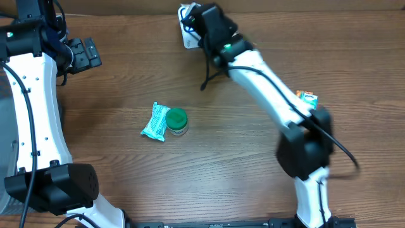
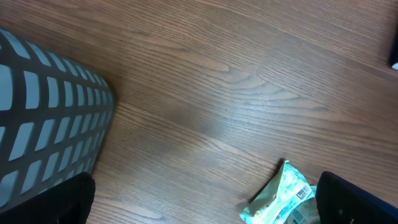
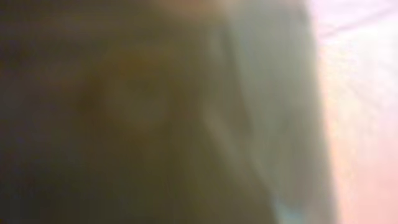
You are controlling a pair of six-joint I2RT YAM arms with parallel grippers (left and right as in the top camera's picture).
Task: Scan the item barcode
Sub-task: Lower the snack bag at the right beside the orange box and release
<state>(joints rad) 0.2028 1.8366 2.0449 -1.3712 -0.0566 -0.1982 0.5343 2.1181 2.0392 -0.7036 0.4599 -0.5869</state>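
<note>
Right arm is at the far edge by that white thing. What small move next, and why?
Probably carry the right gripper to the right side of the table and let its packet go there: it is shut and already high above the table, seemingly with the packet, though its wrist view is only blur.

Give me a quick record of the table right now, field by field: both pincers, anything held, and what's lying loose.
left pincer: open, empty, over the left side of the table
right pincer: shut, at the far edge, seemingly on a packet
middle: teal packet lying flat, close beside a green-lidded jar
beside right arm: small orange and teal item, too small to identify
left edge: grey mesh basket
right wrist view: blurred, nothing readable
</note>
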